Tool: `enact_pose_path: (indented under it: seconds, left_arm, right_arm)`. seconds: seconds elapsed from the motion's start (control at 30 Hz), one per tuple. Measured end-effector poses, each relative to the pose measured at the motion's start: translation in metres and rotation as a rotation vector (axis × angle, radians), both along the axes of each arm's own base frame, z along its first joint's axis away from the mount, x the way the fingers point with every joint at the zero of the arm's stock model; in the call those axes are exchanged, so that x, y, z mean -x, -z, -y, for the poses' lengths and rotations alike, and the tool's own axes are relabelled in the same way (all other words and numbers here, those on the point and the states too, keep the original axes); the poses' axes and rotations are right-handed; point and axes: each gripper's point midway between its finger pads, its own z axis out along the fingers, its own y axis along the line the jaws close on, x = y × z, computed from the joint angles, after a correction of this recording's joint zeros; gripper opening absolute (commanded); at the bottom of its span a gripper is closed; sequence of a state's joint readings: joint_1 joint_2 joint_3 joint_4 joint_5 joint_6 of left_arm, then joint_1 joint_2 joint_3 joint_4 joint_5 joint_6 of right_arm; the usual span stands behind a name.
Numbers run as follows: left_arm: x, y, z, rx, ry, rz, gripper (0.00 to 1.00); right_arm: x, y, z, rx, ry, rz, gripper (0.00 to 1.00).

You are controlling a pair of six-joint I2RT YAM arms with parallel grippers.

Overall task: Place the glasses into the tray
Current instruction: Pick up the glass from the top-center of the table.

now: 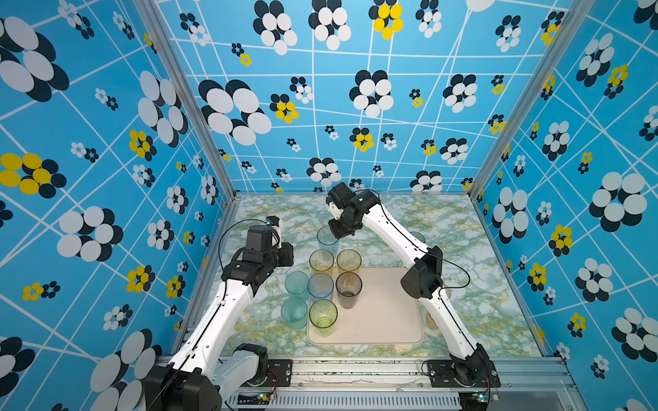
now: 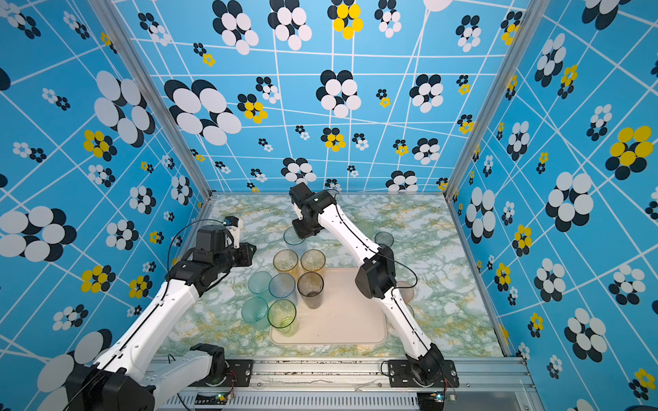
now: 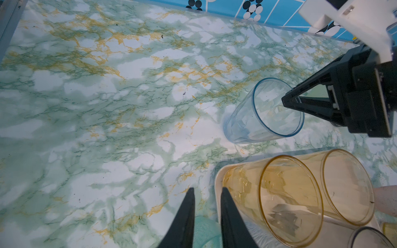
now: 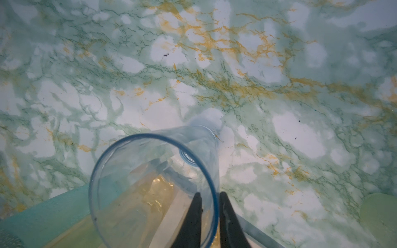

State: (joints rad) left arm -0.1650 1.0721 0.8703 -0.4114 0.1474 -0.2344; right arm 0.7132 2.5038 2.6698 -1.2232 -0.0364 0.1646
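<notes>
The cream tray (image 1: 384, 320) (image 2: 349, 320) lies at the table's front centre. Along its left and far sides stand two amber glasses (image 1: 321, 261) (image 3: 290, 199), a ribbed blue one (image 1: 320, 286), a smoky grey one (image 1: 349, 288) and a yellow-green one (image 1: 323, 315). Behind the tray a pale blue glass (image 1: 327, 236) (image 3: 264, 116) (image 4: 150, 182) stands on the marble. My right gripper (image 4: 210, 193) (image 1: 338, 233) pinches its rim, one finger inside and one outside. My left gripper (image 3: 207, 189) (image 1: 288, 254) hovers left of the tray's far corner, slightly open and holding nothing.
Two teal glasses (image 1: 296, 283) (image 1: 294, 311) stand on the table just left of the tray. Partly hidden by my right arm are a greyish glass (image 2: 384, 238) behind the tray's far right corner and a pink one (image 2: 406, 290) right of the tray. Patterned walls close in three sides.
</notes>
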Motion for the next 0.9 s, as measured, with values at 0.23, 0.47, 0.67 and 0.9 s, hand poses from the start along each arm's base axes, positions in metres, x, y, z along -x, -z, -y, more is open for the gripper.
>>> enact_pose_path:
  seconds: [0.23,0.47,0.67,0.9]
  left_arm:
    - [0.0,0.0,-0.002,0.0,-0.003,0.001,0.24]
    - [-0.001,0.0,-0.002,0.0,-0.003,0.001,0.24]
    - [0.0,0.0,-0.002,-0.009,0.003,0.004,0.23]
    - [0.0,0.0,-0.003,-0.011,0.004,0.003,0.23]
  right_arm:
    - [-0.002,0.0,0.002,0.008,0.01,0.009,0.06]
    - [-0.008,-0.001,0.006,0.011,0.041,0.05,0.03]
    - [0.001,-0.019,0.02,-0.052,0.091,0.114,0.03]
    - [0.006,-0.1,0.068,-0.214,0.193,0.305,0.03]
